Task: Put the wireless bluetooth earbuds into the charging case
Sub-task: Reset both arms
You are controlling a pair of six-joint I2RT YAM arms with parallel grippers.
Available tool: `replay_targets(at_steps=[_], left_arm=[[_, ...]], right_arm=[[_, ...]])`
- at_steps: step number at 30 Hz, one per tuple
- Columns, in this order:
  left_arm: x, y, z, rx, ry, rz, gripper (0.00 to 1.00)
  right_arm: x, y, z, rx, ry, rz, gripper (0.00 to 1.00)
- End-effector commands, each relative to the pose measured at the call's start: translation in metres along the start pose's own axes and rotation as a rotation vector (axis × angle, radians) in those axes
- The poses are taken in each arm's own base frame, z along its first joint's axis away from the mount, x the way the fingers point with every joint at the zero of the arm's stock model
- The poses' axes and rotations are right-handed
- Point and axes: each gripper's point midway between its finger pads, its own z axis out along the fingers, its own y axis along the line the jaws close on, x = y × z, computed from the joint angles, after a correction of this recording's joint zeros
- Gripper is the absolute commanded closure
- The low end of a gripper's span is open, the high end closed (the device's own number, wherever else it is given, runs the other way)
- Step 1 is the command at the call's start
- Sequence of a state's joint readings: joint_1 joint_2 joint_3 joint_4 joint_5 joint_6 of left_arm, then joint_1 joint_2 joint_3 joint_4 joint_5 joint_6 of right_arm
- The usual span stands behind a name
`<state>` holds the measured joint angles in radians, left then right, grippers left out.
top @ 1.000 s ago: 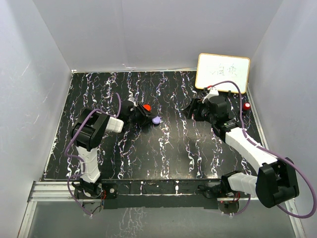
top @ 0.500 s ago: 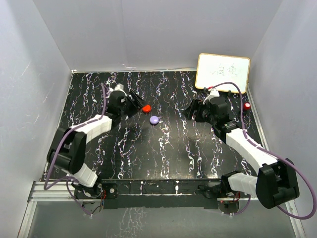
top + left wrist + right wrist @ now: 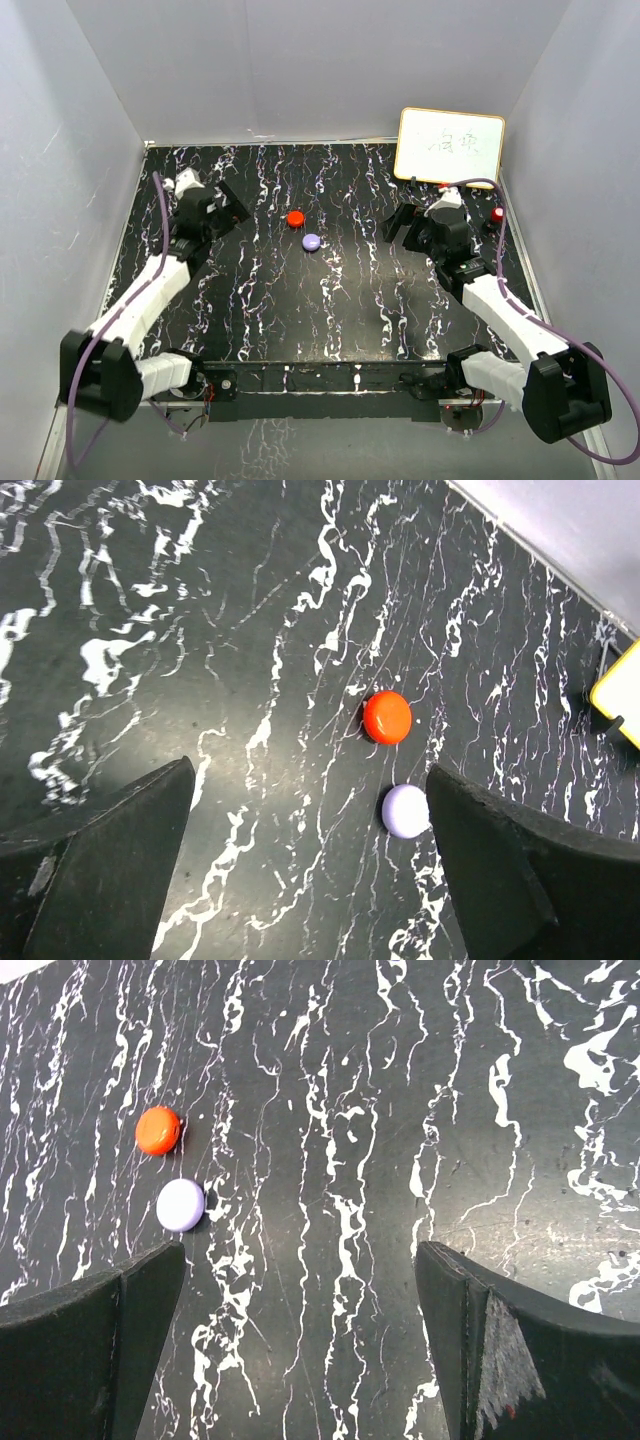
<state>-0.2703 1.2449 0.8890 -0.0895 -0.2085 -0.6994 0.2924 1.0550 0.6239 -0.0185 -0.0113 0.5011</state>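
Note:
Two closed round charging cases lie on the black marbled table, a red one [image 3: 295, 217] [image 3: 387, 717] [image 3: 158, 1130] and a purple one [image 3: 312, 241] [image 3: 405, 810] [image 3: 181, 1204] just beside it. The earbuds show in no view. My left gripper [image 3: 228, 203] [image 3: 309, 768] is open and empty, well to the left of both cases. Open and empty too, my right gripper [image 3: 398, 222] [image 3: 300, 1247] hangs to their right, apart from them.
A white board [image 3: 450, 147] [image 3: 620, 695] with a yellow rim leans on the back wall at the right. A small red object [image 3: 497, 214] sits by the table's right edge, behind my right arm. Grey walls close in the table on three sides.
My left gripper has opened and swung back left, away from the red and purple cases, which stay on the table. My right gripper has opened wider and drawn slightly right.

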Motion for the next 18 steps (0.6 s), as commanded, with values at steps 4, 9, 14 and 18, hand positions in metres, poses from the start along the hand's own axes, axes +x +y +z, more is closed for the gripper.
replay_targets(at_steps=[4, 9, 14, 18], left_arm=[[-0.020, 0.016, -0.030, -0.022, -0.121, 0.040, 0.01], [-0.012, 0.019, -0.023, -0.045, -0.079, 0.055, 0.01], [-0.013, 0.014, -0.026, -0.002, -0.093, 0.056, 0.01], [-0.020, 0.007, -0.034, 0.052, -0.137, 0.063, 0.01]], right_arm=[[-0.023, 0.000, 0.001, 0.017, -0.091, 0.006, 0.02], [-0.020, -0.004, 0.003, 0.039, -0.080, 0.014, 0.02], [-0.021, -0.003, 0.004, 0.034, -0.079, 0.015, 0.02], [-0.020, -0.003, 0.003, 0.034, -0.077, 0.016, 0.02]])
